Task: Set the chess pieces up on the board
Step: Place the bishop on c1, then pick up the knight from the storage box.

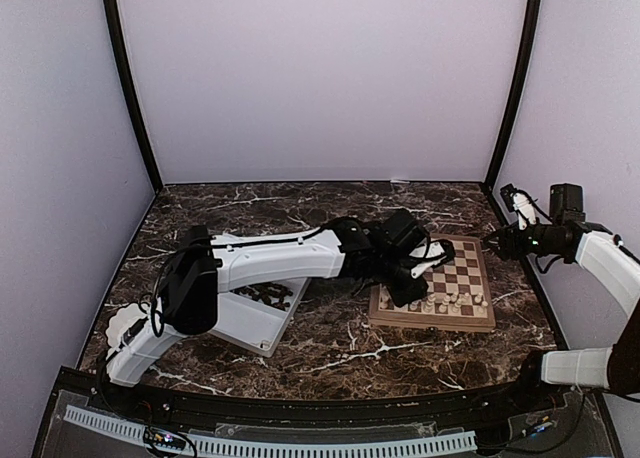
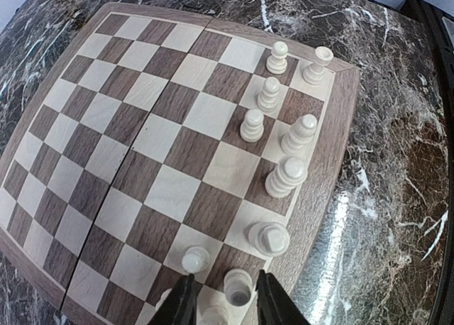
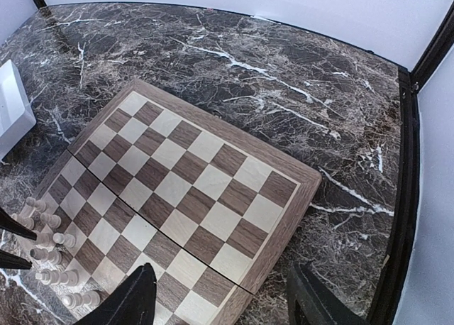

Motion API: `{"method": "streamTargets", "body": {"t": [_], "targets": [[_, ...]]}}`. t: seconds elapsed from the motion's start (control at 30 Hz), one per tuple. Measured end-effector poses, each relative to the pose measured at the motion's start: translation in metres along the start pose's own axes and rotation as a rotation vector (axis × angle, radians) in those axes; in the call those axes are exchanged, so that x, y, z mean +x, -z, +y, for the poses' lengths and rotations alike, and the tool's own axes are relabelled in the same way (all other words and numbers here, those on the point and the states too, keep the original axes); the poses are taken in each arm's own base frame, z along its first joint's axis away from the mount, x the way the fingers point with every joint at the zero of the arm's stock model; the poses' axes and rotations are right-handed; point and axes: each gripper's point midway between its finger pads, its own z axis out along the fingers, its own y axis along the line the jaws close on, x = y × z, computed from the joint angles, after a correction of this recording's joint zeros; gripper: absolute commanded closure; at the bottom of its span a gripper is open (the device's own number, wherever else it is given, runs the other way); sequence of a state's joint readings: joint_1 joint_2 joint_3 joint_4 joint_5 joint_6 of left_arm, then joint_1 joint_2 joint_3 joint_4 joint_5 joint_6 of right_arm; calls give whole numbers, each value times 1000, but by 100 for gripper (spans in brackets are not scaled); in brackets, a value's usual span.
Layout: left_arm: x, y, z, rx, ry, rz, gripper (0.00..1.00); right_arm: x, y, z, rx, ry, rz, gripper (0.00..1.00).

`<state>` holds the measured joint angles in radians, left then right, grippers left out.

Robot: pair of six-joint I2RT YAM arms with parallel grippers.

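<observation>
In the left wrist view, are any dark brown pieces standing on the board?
No, only pale cream pieces stand on the chessboard, all grouped along one edge.

**No Legible Writing in Any View**

No text, label, brand, number or sign can be read in the three views. The board [image 2: 177, 126] shows only light and dark checks inside a plain tan border, with no markings legible along its edges. The chess pieces [image 2: 252, 125] standing on it are bare pale wood. Well to the near left of the board, a small dark part with coloured specks [image 1: 165, 440] is too tiny to read.
</observation>
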<state>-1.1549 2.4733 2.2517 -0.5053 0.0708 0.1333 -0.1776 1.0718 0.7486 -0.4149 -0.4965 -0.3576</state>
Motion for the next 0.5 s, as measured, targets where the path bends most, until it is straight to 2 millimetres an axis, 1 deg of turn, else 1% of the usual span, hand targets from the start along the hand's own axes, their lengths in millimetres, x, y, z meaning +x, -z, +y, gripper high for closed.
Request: {"method": "streamTargets", "body": {"t": [0.1, 0.17, 0.2, 0.33, 0.37, 0.4, 0.47, 0.5], "targets": [[-2, 9, 8, -45, 1, 10, 65, 0, 0, 0, 0, 0, 0, 36], [-4, 22, 14, -84, -3, 15, 64, 0, 0, 0, -1, 0, 0, 37], [-5, 33, 17, -104, -5, 19, 64, 0, 0, 0, -2, 0, -1, 37], [-11, 92, 36, -197, 12, 17, 64, 0, 0, 2, -9, 5, -2, 39], [-8, 112, 43, -227, 27, 16, 64, 0, 0, 3, -14, 7, -3, 39], [-4, 129, 48, -248, 45, 20, 65, 0, 0, 3, -19, 8, -4, 39], [13, 165, 66, -308, 114, 30, 67, -1, 0, 5, -31, 12, -6, 40], [27, 182, 77, -340, 159, 43, 67, 0, -1, 6, -35, 14, -6, 40]]}}
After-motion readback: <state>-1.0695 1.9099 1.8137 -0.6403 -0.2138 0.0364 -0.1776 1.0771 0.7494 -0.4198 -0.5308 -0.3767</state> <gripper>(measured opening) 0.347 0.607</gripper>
